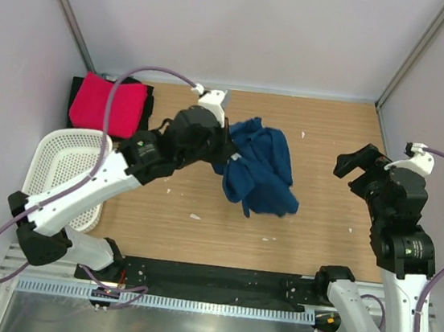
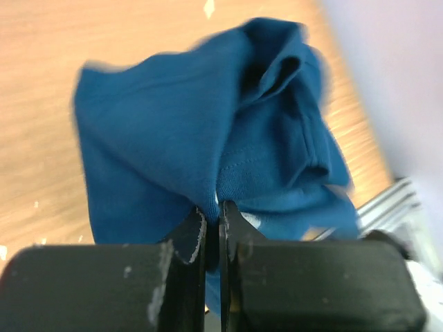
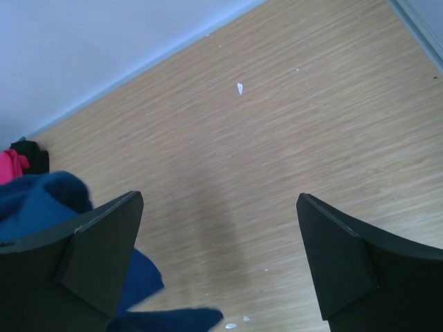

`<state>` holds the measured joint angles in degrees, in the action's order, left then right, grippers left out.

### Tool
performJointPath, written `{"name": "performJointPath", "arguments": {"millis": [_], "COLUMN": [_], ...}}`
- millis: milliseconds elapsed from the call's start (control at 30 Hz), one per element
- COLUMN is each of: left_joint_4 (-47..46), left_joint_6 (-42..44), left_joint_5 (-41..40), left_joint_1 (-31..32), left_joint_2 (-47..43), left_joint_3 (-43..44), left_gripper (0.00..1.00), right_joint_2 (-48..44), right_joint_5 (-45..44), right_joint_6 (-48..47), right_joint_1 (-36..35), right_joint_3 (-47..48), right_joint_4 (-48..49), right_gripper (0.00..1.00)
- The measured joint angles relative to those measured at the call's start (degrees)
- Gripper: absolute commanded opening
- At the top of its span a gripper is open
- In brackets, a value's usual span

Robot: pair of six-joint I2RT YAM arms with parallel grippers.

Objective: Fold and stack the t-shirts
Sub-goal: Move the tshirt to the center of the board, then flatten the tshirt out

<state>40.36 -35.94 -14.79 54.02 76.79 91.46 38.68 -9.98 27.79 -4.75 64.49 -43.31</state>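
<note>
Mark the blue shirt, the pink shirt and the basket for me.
blue t-shirt point(image 1: 260, 169), top external view, middle of the bunched cloth.
pink-red t-shirt point(image 1: 98, 102), top external view, centre of its upper face.
white basket point(image 1: 63, 171), top external view, bare perforated floor.

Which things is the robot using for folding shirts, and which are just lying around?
For the job: crumpled dark blue cloth t-shirt, pinched by the left gripper; folded pink-red cloth t-shirt; black cloth t-shirt under it.
Just lying about: white perforated plastic basket; small white scraps on the wooden table.
</note>
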Motion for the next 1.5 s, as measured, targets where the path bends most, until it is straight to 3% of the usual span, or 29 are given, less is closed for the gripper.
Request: {"name": "performJointPath", "arguments": {"millis": [167,267,367,400,567,767,800,933,1100,1200,1367,1467,1500], "left_joint_4": [-7.6,-12.6,-13.8,-13.9,-13.5,-11.9,-11.8,-11.9,-13.3,-14.0,-14.6,-14.9,-14.9], "left_joint_6": [-1.7,-2.6,-3.1,-3.8,-6.3,-12.1,-13.1,-16.0,-15.7,-13.3,-10.4,-9.9,-9.9], "left_joint_5": [0.2,0.4,0.8,1.0,-1.3,-7.4,-8.4,-10.2,-9.7,-8.7,-8.1,-8.1,-8.1], "left_joint_1": [0.8,3.1,4.6,4.9,4.8,4.8,4.8,2.8,-0.3,-0.5,-0.5,-0.5,-0.5], "left_joint_2": [2.2,4.5,8.9,10.3,8.2,-8.8,-11.4,-17.2,-12.2,-5.5,3.0,4.6,4.8], "left_joint_3": [-15.4,-25.2,-30.7,-31.5,-32.4,-38.6,-39.7,-43.8,-44.3,-42.0,-38.3,-38.1,-38.1], "left_gripper": [0.00,0.10,0.91,0.99,1.00,0.89,0.82,0.71,0.65,0.52,0.41,0.37,0.32], "right_joint_2": [-0.6,-1.9,-3.3,-3.8,-3.4,3.5,4.7,9.8,23.5,29.8,36.6,37.8,38.0], "right_joint_5": [0.1,0.8,3.3,4.7,13.1,19.4,19.4,16.7,12.1,9.7,7.0,6.4,6.5], "right_joint_6": [0.0,0.0,0.0,0.0,0.0,0.7,1.1,2.2,2.7,2.8,2.7,2.8,2.9], "right_joint_1": [0.0,0.0,0.0,0.0,0.0,-2.2,-3.8,-15.7,-27.9,-31.7,-34.7,-34.9,-34.9], "right_joint_3": [-3.4,-8.4,-14.6,-16.7,-24.3,-25.2,-25.2,-24.5,-20.3,-19.1,-17.9,-17.9,-17.9], "right_joint_4": [-1.2,-1.4,-1.3,-1.0,2.3,9.6,11.2,16.6,22.9,25.3,27.0,28.2,28.9], "right_gripper": [1.00,1.00,1.00,1.00,1.00,0.93,0.92,0.91,0.85,0.80,0.51,0.45,0.43]}}
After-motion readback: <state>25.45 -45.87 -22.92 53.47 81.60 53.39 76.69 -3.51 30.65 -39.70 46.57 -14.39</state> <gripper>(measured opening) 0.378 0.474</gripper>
